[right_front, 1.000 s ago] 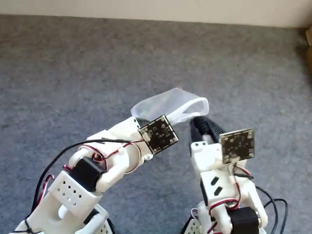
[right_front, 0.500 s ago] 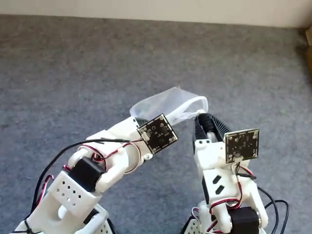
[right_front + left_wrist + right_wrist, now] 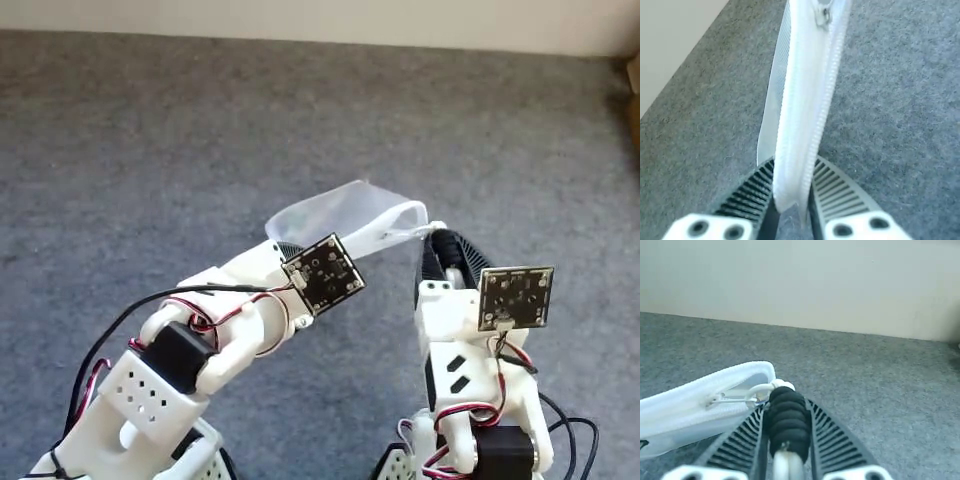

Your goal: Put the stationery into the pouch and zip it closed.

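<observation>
A translucent white pouch (image 3: 345, 215) hangs above the grey carpet between the two arms. My left gripper (image 3: 792, 162) is shut on one end of the pouch (image 3: 802, 100), with the zip band running straight away from it to the slider (image 3: 824, 15). My right gripper (image 3: 785, 405) is shut on the black ribbed zipper pull (image 3: 786, 422), which a white ring joins to the slider (image 3: 715, 400) near the pouch's other end (image 3: 690, 410). In the high view the right gripper (image 3: 437, 240) sits at the pouch's right corner. I cannot make out what is inside the pouch.
Grey carpet (image 3: 150, 150) spreads all around, with a pale wall (image 3: 300, 15) along the far edge. A brown object (image 3: 634, 90) pokes in at the right edge. Both arm bases stand at the near edge.
The right arm has shifted to the right with the zipper pull, toward the pouch's right corner. The left arm and its end of the pouch have stayed put.
</observation>
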